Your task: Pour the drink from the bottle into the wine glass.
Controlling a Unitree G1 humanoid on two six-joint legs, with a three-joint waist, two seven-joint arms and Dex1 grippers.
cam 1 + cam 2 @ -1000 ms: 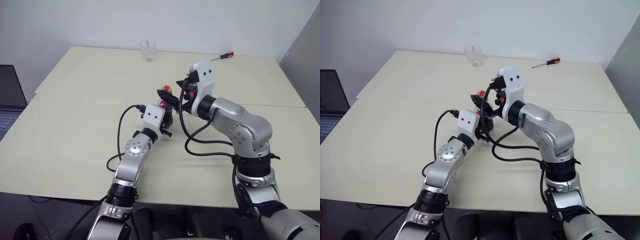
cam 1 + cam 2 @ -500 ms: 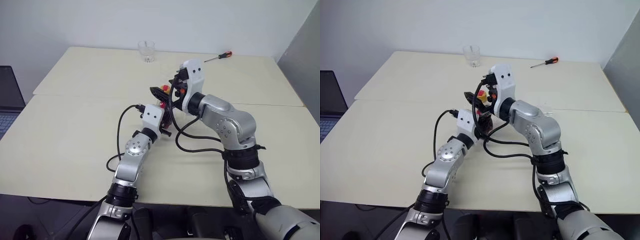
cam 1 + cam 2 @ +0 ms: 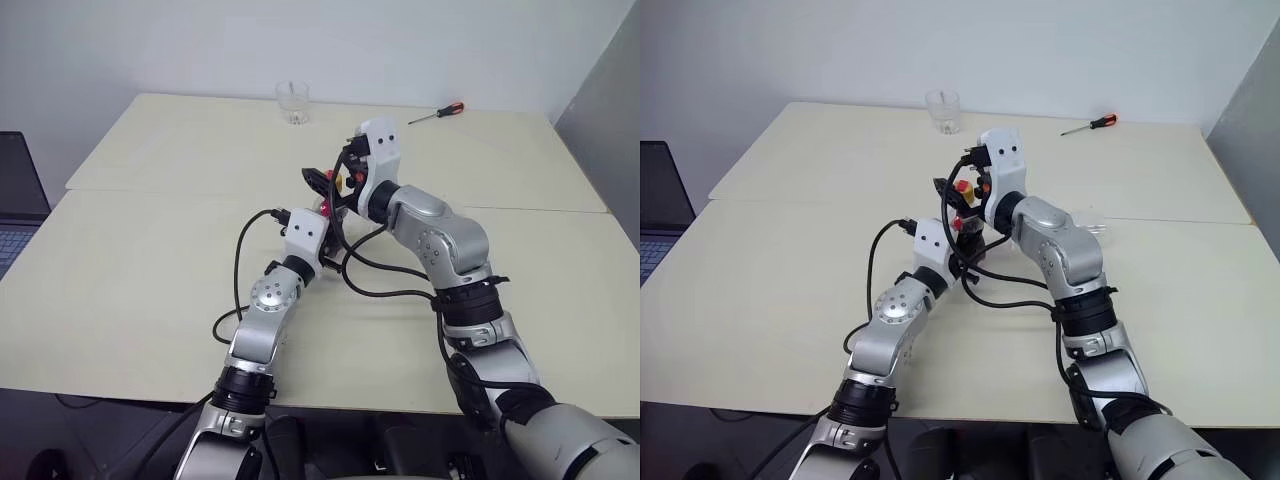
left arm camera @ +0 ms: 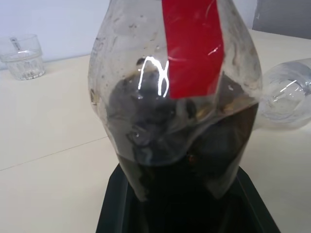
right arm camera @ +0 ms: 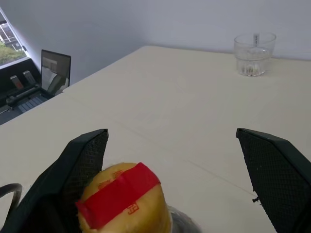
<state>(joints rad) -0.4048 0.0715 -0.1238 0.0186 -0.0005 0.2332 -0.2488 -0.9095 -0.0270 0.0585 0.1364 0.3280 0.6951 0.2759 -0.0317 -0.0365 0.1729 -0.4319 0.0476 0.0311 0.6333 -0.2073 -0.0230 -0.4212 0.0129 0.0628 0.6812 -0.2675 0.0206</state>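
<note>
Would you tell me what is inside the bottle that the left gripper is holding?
The bottle holds dark brown liquid in its lower part; above that it looks empty. The red label covers part of the upper body, and the left gripper hides the base.

The bottle [image 4: 175, 111] stands upright at the centre of the head-camera frame. It is clear plastic with a red label and a yellow cap [image 5: 124, 201] with a red strip. Dark drink [image 4: 189, 170] fills its lower half. The wine glass [image 4: 286, 99] lies on its side at the right edge of the left wrist view.
</note>
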